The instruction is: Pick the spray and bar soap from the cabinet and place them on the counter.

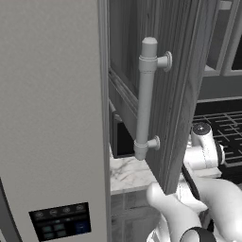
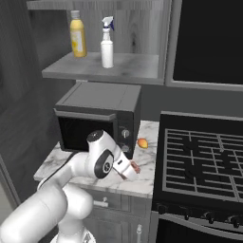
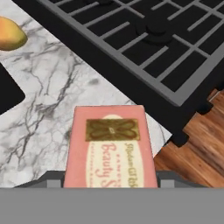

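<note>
While the tall grey fridge (image 1: 52, 118) fills the left side, the cabinet (image 2: 109, 66) stands open, its wood-grain door (image 1: 175, 90) and pale bar handle (image 1: 146, 99) swung forward. On its shelf the white spray (image 2: 107, 43) stands beside a yellow bottle (image 2: 78, 34). Below, over the marble counter (image 3: 57, 96) near the black stovetop's (image 2: 204, 152) corner, the gripper (image 2: 133, 168) grasps the pink bar soap (image 3: 110, 146).

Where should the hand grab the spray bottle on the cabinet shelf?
Around the white body of the spray bottle, below the blue trigger head. It stands upright on the open shelf, so come in level from the front, on the side away from the yellow bottle.
</note>
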